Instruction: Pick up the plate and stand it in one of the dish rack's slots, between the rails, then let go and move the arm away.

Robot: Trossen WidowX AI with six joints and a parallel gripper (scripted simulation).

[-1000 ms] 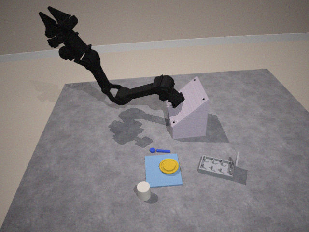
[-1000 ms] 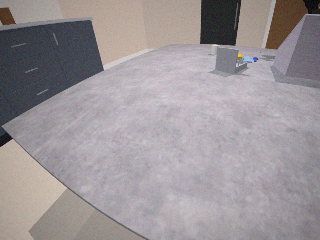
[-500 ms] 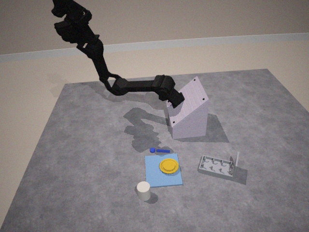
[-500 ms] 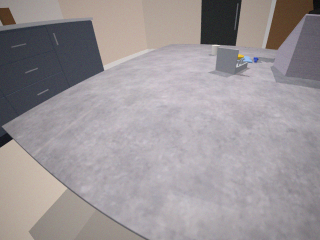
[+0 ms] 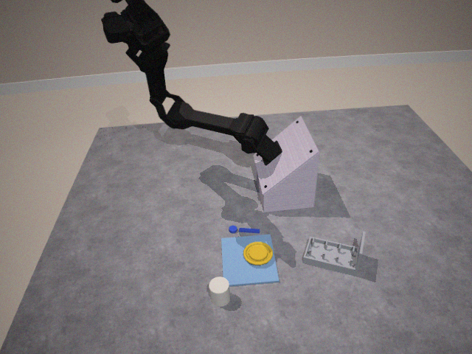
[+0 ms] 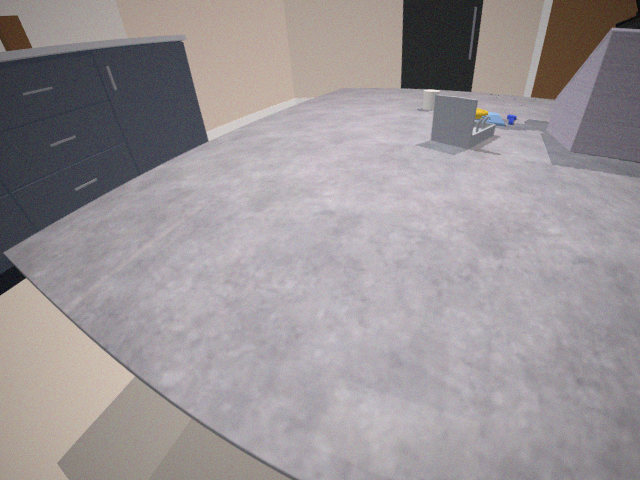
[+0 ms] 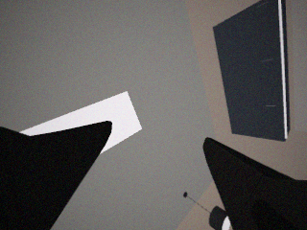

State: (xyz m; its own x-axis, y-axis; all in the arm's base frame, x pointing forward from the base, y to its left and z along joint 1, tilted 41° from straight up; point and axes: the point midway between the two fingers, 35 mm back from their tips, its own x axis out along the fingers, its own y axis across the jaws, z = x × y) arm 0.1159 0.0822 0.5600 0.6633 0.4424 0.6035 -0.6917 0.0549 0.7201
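The yellow plate (image 5: 257,253) (image 6: 481,113) lies flat on the light blue square board, near its right side in the top view. The grey dish rack (image 5: 330,265) (image 6: 453,119) stands to the right of the board, with short rails inside and a tall panel at its right end. No plate is in the rack. My gripper (image 7: 158,134) is open and empty, its two dark fingers wide apart in the wrist view, facing the ceiling and walls. In the top view the arm reaches up at the top left, far from the plate, and the fingers are mostly cut off by the frame.
The light blue board (image 5: 234,266) (image 6: 497,120) lies under the plate. A blue utensil (image 5: 248,230) lies behind it, with a small round end (image 5: 232,228). A white cylinder (image 5: 220,292) (image 6: 430,99) stands at its front left corner. The arm is mounted on a sloped, pale purple block (image 5: 290,190) (image 6: 610,103).
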